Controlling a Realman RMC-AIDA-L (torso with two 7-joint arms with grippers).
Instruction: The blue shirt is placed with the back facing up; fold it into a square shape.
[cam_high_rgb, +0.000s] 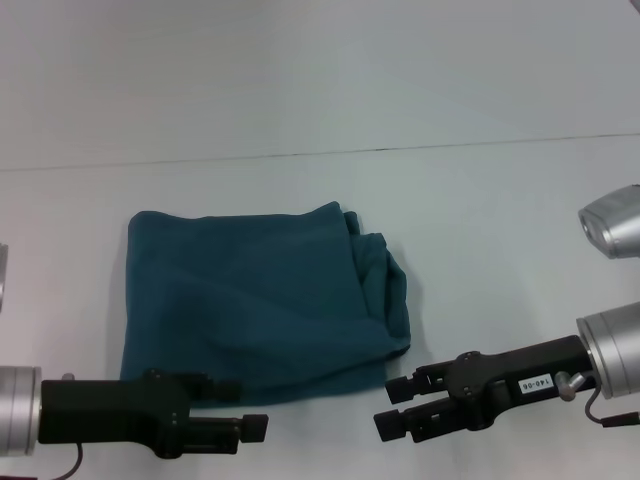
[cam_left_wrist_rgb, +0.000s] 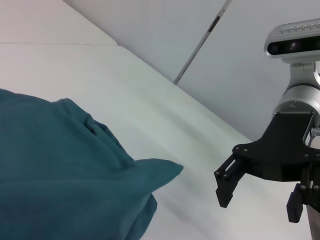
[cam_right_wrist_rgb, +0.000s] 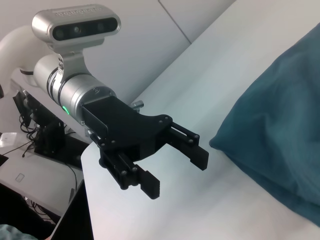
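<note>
White bench (cam_high_rgb: 300, 90) fills my head view, with a thin dark seam (cam_high_rgb: 420, 147) running across it toward the far edge.

On the bench, left of centre and toward the near edge, lies the blue shirt (cam_high_rgb: 250, 310). I see it folded into a rough rectangle: the left and far edges are fairly straight, while the right side is bunched, with loose folds standing out at the far right corner. The left wrist view shows one pointed corner of the cloth (cam_left_wrist_rgb: 165, 167) sticking out from the stack, layers lying one on another.

Left gripper (cam_high_rgb: 250, 408) sits at the near edge of the bench, just in front of the shirt's near left corner, pointing right. Its fingers are spread with a clear gap, nothing between them; the right wrist view confirms this (cam_right_wrist_rgb: 175, 167). I cannot tell whether it touches the cloth.

Right gripper (cam_high_rgb: 392, 408) sits at the near edge, just beside the shirt's near right corner, pointing left. Fingers apart, holding nothing; the left wrist view shows it clear of the fabric (cam_left_wrist_rgb: 260, 195).
</note>
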